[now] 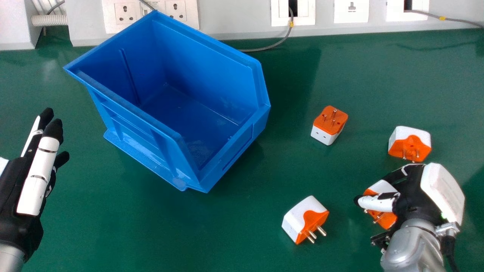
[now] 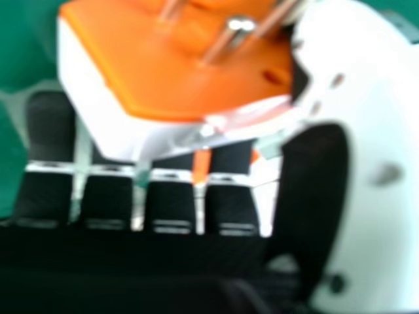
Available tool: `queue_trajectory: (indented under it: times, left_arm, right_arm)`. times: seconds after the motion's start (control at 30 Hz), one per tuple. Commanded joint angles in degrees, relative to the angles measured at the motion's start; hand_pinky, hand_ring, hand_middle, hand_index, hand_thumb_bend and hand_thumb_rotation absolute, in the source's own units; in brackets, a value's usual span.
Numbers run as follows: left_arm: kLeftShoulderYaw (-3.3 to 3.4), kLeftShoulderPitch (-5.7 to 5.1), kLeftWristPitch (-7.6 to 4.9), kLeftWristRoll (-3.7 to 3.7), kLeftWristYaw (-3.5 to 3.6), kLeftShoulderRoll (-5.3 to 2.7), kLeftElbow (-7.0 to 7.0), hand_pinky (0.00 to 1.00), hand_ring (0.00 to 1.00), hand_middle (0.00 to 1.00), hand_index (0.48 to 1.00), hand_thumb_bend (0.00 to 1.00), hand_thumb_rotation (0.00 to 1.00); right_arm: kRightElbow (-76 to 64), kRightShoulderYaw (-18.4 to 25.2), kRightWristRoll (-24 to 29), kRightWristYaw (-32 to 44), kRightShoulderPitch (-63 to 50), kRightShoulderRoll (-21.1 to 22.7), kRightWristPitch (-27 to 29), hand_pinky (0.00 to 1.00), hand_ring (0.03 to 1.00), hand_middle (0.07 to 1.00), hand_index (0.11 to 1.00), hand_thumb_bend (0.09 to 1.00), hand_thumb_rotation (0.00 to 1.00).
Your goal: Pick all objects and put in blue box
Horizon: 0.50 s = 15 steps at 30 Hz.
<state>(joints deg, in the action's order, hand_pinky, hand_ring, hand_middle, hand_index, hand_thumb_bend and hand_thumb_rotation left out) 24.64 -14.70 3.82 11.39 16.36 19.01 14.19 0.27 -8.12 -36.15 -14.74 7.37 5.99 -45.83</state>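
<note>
Closing around one orange-and-white plug adapter [image 1: 385, 220], the right robot hand [image 1: 416, 196] is low over the right side of the bench [image 1: 151, 234], toward its near edge. The thumb lies across one side of the piece and the curled fingers are on the other, with metal pins standing out of its orange face; whether it has left the surface, I cannot tell from here. Just beyond that hand, farther toward the right edge, sits a second adapter [image 1: 410, 143], its pins facing the near edge. A third adapter [image 1: 305, 220] rests leftward of the hand, also on the near side, pins angled to the near right corner. The fourth adapter [image 1: 329, 124] lies farther in toward the far edge, orange face and pins up. Well apart from the grasped one stands the blue box [image 1: 211, 64], upright on the left half and close to the far edge, its low front turned toward the near right. By the left edge is the left robot hand [image 1: 38, 177], idle, fingers straight. White sockets [image 1: 349, 11] and a grey cable [image 1: 264, 49] run behind the far edge. All four adapters are outside the box, so I'd call this early: one in grasp, none delivered, that one to carry across and three more to collect.
</note>
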Motion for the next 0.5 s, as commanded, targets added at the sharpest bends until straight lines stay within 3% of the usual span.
queue_trajectory:
  times: [0.0,0.47]
  left_arm:
    - [0.89,0.15,-0.29,0.91,0.12,0.97,1.0,0.96,1.0,1.0,1.0,0.52,1.0]
    - [0.89,0.22,-0.42,0.64,0.11,1.06,1.0,0.96,1.0,1.0,1.0,0.52,1.0]
  right_arm:
    - [-3.0,-0.1,-1.2,-0.2,-0.2,0.4,-0.5,0.34,0.427,0.519,0.501,0.495,0.0]
    - [-10.7,-0.8,-2.4,-0.1,-1.1,0.0,-5.0,0.32,0.42,0.52,0.546,0.488,0.0]
